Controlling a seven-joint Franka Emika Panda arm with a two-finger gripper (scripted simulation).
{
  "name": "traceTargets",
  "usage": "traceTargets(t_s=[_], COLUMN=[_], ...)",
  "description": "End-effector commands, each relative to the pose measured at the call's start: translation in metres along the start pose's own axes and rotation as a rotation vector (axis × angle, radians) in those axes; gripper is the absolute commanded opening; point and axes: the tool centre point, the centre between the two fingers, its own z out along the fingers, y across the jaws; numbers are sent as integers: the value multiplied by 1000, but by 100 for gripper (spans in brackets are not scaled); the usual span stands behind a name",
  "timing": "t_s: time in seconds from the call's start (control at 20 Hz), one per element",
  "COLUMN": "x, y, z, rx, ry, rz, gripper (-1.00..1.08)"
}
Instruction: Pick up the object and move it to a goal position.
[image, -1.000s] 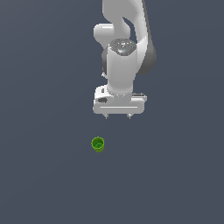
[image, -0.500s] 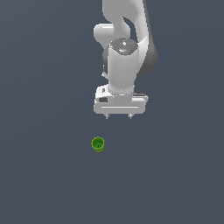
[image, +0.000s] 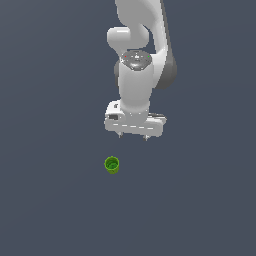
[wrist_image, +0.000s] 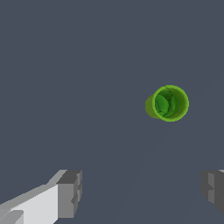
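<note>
The object is a small bright green hollow cylinder (image: 112, 165) standing upright on the dark grey floor, its open end up. It also shows in the wrist view (wrist_image: 168, 103). My gripper (image: 133, 136) hangs from the white arm, above the floor, behind the cylinder and slightly toward the exterior view's right. Only its short fingertips (image: 120, 135) show below the hand. In the wrist view the gripper (wrist_image: 142, 192) is open wide and empty, with the cylinder ahead of the fingers, outside the gap between them.
The white arm (image: 137, 60) rises to the top of the exterior view. The floor (image: 50, 200) is a plain dark grey surface with no other objects or edges in view.
</note>
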Motion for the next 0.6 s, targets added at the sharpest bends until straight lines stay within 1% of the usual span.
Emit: traceTargets(t_s=[0.0, 0.55], x=[3, 22], y=[3, 23], z=[5, 30], rx=[2, 4], ry=[-4, -21], rz=[61, 409], gripper=[100, 100])
